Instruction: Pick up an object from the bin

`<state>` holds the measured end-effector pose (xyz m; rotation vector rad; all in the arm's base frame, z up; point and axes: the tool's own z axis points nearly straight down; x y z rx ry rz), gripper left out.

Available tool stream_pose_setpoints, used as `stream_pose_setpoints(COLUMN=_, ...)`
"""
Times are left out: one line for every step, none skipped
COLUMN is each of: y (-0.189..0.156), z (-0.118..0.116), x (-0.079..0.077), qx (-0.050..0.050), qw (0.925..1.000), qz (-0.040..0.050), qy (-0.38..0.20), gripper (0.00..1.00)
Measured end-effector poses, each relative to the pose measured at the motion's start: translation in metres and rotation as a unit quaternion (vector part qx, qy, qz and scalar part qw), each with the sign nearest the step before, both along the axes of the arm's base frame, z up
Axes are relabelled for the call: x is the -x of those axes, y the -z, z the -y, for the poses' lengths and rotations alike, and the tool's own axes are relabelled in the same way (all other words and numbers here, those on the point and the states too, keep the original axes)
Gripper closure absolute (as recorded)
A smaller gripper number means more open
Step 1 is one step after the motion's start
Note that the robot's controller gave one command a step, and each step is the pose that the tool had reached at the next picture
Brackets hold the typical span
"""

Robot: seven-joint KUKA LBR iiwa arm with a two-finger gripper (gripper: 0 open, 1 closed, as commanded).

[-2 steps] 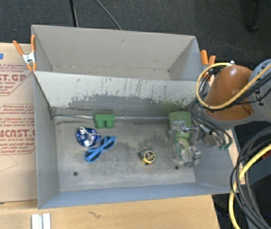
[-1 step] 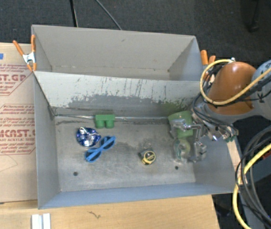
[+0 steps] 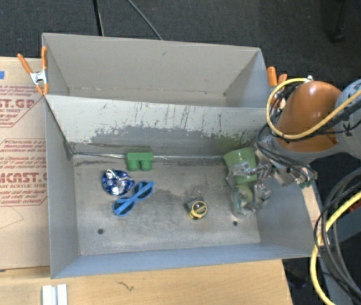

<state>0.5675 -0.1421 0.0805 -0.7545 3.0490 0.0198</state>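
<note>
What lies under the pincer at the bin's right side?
A pale green object shows at the pincer's far edge. The pincer covers its near part, so its full shape and anything else beneath cannot be seen.

You counted five items: one green block, one blue-and-white crumpled piece, one blue plastic piece, one yellow-black round item, all camera-left of the claw; one pale-green piece beside it.
</note>
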Motion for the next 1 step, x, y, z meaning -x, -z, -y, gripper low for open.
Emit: stream_pose_setpoints(y=-0.1323, z=-0.0149, x=-0.0121, qx=0.007, qw=0.9999, qz=0.0070, qy=0.009, gripper=1.00)
